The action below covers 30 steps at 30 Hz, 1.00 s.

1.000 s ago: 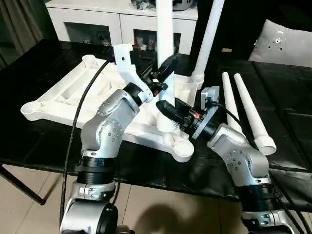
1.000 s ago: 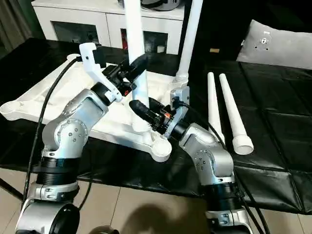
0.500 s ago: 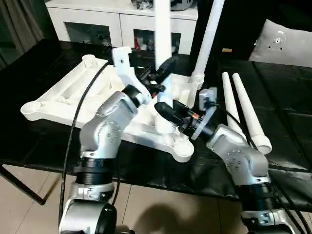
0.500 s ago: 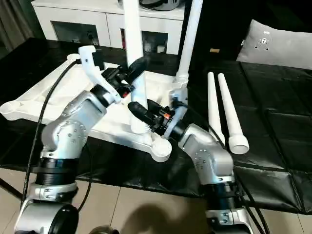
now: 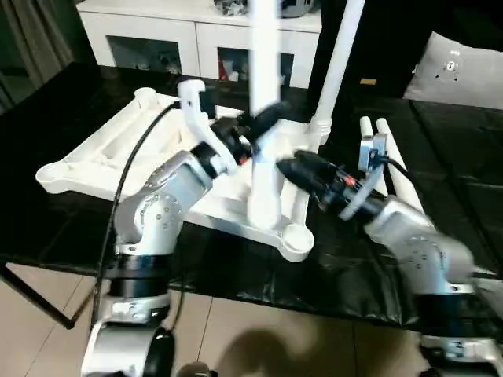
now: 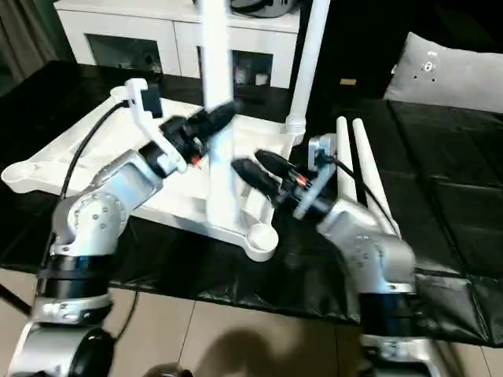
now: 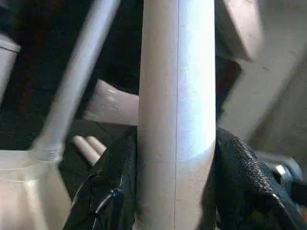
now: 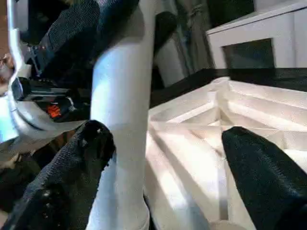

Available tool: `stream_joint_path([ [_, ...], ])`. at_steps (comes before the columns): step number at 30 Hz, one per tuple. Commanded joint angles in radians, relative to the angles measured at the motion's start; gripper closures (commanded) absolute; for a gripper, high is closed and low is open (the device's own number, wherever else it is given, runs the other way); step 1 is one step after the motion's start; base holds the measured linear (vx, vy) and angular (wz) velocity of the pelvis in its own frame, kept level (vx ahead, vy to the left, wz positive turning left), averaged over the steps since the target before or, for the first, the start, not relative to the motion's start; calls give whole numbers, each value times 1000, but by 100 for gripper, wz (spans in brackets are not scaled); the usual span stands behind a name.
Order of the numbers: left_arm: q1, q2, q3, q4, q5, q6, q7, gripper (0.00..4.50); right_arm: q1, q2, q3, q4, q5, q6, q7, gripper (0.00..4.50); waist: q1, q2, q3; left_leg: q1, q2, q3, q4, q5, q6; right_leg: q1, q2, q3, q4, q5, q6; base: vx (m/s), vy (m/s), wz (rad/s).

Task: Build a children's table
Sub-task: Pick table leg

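Note:
The children's table top lies upside down on the black table, ribs up. One white leg stands upright near the front corner socket. My left gripper is shut on it, and in the left wrist view the leg sits between the black fingers. My right gripper hangs open just right of that leg, clear of it, its fingers half apart. A second leg rises from the far corner. Two more legs lie flat at the right.
A white low cabinet with glass doors stands behind the table. A grey cushion lies at the back right. The black table's front edge runs just below the top, with bare floor beneath it.
My right gripper has opened halfway and drawn back to the right, off the upright leg. The left gripper still holds the leg, which now stands straighter.

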<state>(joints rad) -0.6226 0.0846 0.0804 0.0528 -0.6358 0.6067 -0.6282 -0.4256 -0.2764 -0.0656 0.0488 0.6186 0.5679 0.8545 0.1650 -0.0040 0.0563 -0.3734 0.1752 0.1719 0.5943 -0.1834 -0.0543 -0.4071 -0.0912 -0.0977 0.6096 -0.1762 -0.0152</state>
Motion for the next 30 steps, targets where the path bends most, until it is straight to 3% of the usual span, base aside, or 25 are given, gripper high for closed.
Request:
stream_joint_path([
  [1, 6, 15, -30, -47, -25, -13, -81, 268, -1, -23, 16, -29, 20, 27, 63, 20, 1, -8, -73, 6, 49, -15, -66, -128, 29, 63, -68, 55, -73, -213, -134, 0, 0, 0],
  [3, 11, 26, -42, -59, -42, -7, -121, 268, -5, -46, 30, -27, 28, 31, 113, 19, 1, -7, -72, 5, 51, -15, -66, -139, 27, 61, -68, 55, -72, -217, -150, 0, 0, 0],
  [12, -1, 24, -58, -62, -87, -13, -234, 268, -25, -110, 107, -3, 17, 18, 282, 19, 0, -9, -71, 8, 52, -16, -66, -156, 24, 62, -69, 54, -77, -259, -148, 0, 0, 0],
  [18, 8, 27, -93, -85, -103, 5, -266, 268, -48, -110, 129, 29, 8, 2, 319, 19, -1, -10, -73, 8, 53, -15, -63, -134, 32, 62, -68, 55, -68, -212, -176, 0, 0, 0],
  [19, 9, 26, -97, -88, -103, 8, -271, 268, -50, -110, 133, 30, 10, 4, 328, 47, -1, -9, -73, 7, 53, -15, -63, -135, 32, 62, -68, 55, -68, -212, -178, 0, 0, 0],
  [21, 11, 22, -102, -90, -99, 9, -276, 268, -51, -109, 136, 29, 17, 9, 342, 47, -1, -11, -72, 7, 53, -14, -63, -140, 33, 64, -68, 55, -70, -224, -175, 0, 0, 0],
  [30, 5, 33, -128, -69, -56, -26, -273, 268, -58, -111, 155, 50, 9, 13, 369, 135, -1, -12, -72, 6, 52, -15, -63, -138, 30, 64, -69, 55, -73, -248, -158, 0, 0, 0],
])
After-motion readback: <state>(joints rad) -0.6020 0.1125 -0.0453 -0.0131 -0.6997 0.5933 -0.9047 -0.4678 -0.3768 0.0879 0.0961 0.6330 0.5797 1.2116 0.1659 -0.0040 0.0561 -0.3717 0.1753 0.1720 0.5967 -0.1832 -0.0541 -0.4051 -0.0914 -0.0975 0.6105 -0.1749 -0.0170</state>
